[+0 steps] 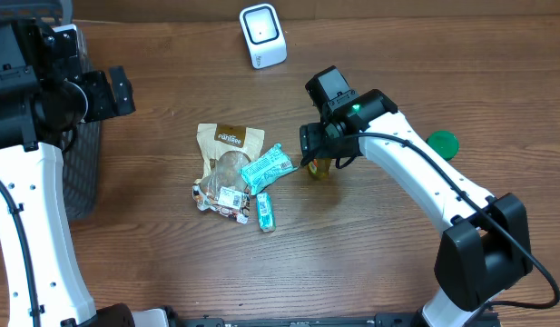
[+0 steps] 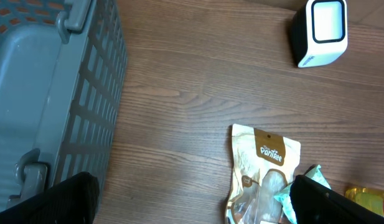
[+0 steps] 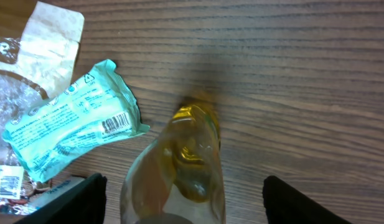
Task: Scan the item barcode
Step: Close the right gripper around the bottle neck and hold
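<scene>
A small clear bottle of yellow liquid (image 3: 190, 163) stands upright on the wooden table, seen end-on in the right wrist view. My right gripper (image 3: 187, 204) is open and straddles it, with a gap between the bottle and each dark finger (image 3: 78, 200). From overhead the bottle (image 1: 319, 169) peeks out under that gripper (image 1: 321, 156). The white barcode scanner (image 1: 262, 34) stands at the back of the table. My left gripper (image 2: 192, 205) hangs open and empty above the table beside the basket, far from the items.
A brown snack pouch (image 1: 227, 150), a teal wrapper with a barcode (image 3: 73, 127) and a small teal pack (image 1: 265, 211) lie piled left of the bottle. A grey mesh basket (image 2: 55, 93) stands at the left edge. A green lid (image 1: 441, 143) lies to the right.
</scene>
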